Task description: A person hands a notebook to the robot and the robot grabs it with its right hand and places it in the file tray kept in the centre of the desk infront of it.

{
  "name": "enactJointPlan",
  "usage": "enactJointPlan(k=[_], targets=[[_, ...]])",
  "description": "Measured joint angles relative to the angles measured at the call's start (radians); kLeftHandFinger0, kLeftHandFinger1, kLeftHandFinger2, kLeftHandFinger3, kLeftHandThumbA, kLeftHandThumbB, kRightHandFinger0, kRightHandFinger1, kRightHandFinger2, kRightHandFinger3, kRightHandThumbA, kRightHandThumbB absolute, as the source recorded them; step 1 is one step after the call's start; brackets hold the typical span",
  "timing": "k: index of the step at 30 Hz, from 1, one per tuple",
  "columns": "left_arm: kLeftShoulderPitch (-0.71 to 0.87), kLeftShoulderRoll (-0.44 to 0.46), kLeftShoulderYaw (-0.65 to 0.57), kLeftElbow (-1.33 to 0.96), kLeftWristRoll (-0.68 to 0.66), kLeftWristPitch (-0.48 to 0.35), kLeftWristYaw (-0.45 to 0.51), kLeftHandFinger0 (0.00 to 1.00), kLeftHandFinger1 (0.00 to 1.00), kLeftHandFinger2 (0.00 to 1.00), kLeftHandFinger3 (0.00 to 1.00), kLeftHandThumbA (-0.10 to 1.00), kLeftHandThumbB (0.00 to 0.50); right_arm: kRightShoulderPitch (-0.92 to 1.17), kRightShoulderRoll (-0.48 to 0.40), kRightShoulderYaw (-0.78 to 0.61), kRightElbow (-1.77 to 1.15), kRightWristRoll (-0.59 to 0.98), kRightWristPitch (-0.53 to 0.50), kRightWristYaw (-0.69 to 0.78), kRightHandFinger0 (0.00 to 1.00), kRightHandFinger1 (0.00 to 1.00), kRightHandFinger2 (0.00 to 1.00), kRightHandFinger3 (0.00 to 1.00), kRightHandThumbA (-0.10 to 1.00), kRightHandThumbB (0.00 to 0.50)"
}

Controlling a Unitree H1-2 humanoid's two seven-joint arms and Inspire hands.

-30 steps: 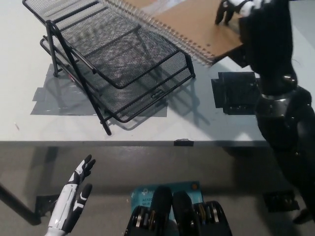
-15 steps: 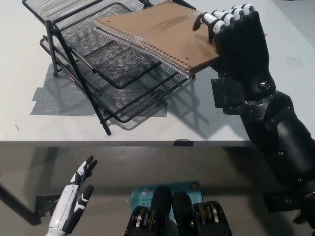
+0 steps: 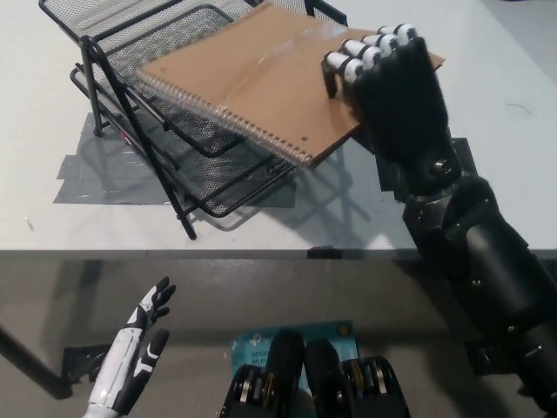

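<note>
**Inspector:** Where is the notebook [image 3: 261, 87] lying relative to the right hand [image 3: 392, 96]?

**Assessor:** It is extending leftward from the fingers [image 3: 352, 65], which are clamping its right edge. Its long axis is running left to right, the spiral binding on the near side. It is hanging tilted over the file tray [image 3: 113, 35] on the tabletop [image 3: 35, 157]; contact cannot be confirmed.

**Inspector:** The other hand?

**Assessor:** The left hand [image 3: 135, 357] is idling well below, fingers apart, far from the tray.

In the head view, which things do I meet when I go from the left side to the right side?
White left hand, open, low at the left → black wire mesh file tray → brown spiral-bound notebook → black right hand gripping the notebook's right edge.
</note>
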State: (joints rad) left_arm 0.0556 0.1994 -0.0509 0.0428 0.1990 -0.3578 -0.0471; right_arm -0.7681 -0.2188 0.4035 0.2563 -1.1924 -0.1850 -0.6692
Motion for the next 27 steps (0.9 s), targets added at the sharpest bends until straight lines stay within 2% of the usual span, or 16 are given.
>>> enactJointPlan(k=[2,8,10,12,13,14,17,18,20,21,22,26,27], targets=[[0.0,0.003,-0.001,0.0,0.0,0.0,-0.001,0.97,1.0,1.0,1.0,1.0,0.276,-0.004,0.0,0.014,0.003,-0.013,0.0,-0.007,0.0,0.0,0.11,0.07,0.84,0.0],[-0.001,0.009,-0.002,0.0,-0.002,0.0,-0.012,0.95,1.0,1.0,1.0,1.0,0.243,-0.053,-0.001,0.059,0.077,-0.044,-0.006,-0.04,0.0,0.0,0.12,0.05,0.81,0.0],[-0.001,0.009,-0.002,0.0,-0.002,0.0,-0.013,1.0,1.0,1.0,1.0,1.0,0.247,-0.074,-0.002,0.071,0.122,-0.049,-0.012,-0.059,0.0,0.0,0.1,0.03,0.81,0.0],[-0.001,0.009,-0.002,0.0,-0.001,0.0,-0.014,1.0,1.0,1.0,1.0,1.0,0.25,-0.094,-0.002,0.08,0.164,-0.055,-0.014,-0.079,0.0,0.0,0.1,0.03,0.81,0.0],[-0.001,0.009,-0.002,0.0,-0.001,0.0,-0.014,0.97,1.0,1.0,1.0,1.0,0.246,-0.1,-0.002,0.082,0.177,-0.057,-0.015,-0.085,0.0,0.0,0.1,0.04,0.76,0.0],[-0.001,0.009,-0.002,0.0,-0.001,0.0,-0.014,0.96,1.0,1.0,1.0,1.0,0.245,-0.114,-0.001,0.086,0.208,-0.058,-0.015,-0.1,0.0,0.0,0.1,0.04,0.76,0.0],[-0.002,0.009,-0.003,0.0,-0.001,-0.001,-0.014,0.98,1.0,1.0,1.0,1.0,0.247,-0.141,-0.001,0.093,0.256,-0.06,-0.017,-0.126,0.0,0.0,0.11,0.05,0.87,0.0],[-0.002,0.009,-0.003,0.0,-0.001,-0.001,-0.014,0.98,1.0,1.0,1.0,1.0,0.248,-0.147,0.001,0.095,0.267,-0.059,-0.018,-0.134,0.0,0.0,0.11,0.05,0.87,0.0],[-0.002,0.009,-0.003,0.0,0.0,0.0,-0.014,1.0,1.0,1.0,1.0,1.0,0.251,-0.169,0.011,0.095,0.311,-0.058,-0.019,-0.156,0.0,0.0,0.13,0.07,0.76,0.0],[-0.002,0.009,-0.003,0.0,0.0,0.0,-0.014,1.0,1.0,1.0,1.0,1.0,0.247,-0.172,0.014,0.094,0.32,-0.057,-0.019,-0.162,0.0,0.0,0.13,0.09,0.75,0.0],[-0.002,0.009,-0.003,0.0,0.0,0.0,-0.014,1.0,1.0,1.0,1.0,1.0,0.247,-0.174,0.018,0.092,0.326,-0.055,-0.019,-0.165,0.0,0.0,0.12,0.18,0.71,0.0],[-0.001,0.008,-0.003,0.0,-0.001,0.0,-0.014,1.0,1.0,1.0,1.0,1.0,0.249,-0.174,0.04,0.072,0.336,-0.042,-0.016,-0.178,0.0,0.0,0.03,0.13,0.69,0.0],[-0.001,0.008,-0.003,0.0,0.0,0.0,-0.014,1.0,1.0,1.0,1.0,1.0,0.24,-0.174,0.045,0.066,0.339,-0.037,-0.015,-0.182,0.0,0.0,0.02,0.17,0.69,0.0]])
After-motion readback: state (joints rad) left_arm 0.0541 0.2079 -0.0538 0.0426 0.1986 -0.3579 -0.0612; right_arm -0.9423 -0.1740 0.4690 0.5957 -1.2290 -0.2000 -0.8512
